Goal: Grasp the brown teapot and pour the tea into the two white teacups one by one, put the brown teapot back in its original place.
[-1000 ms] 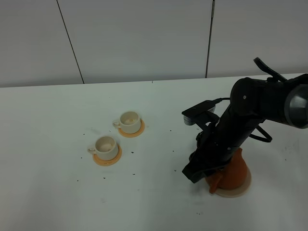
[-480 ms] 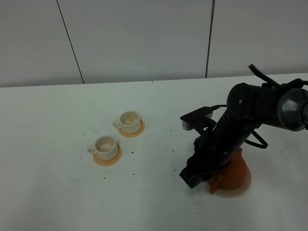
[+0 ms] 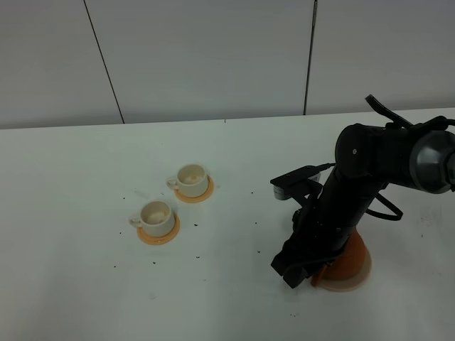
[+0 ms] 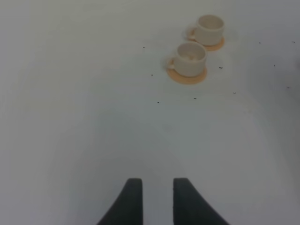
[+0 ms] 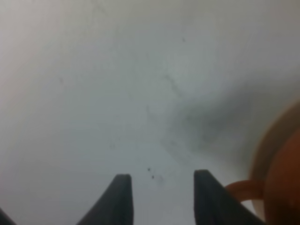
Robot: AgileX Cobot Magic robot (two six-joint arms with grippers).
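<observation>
Teapot on tan coaster; its handle loop just outside one finger of right gripper, body beyond that | right jaws partly open, empty | left gripper narrowly parted, empty, teacups ahead | right arm nearer; likely needs sideways shift onto handle.

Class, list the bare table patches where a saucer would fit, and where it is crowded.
Bare: table left of the near cup and far cup; also the strip between them and the teapot. Crowded: around the teapot, under the right arm.
</observation>
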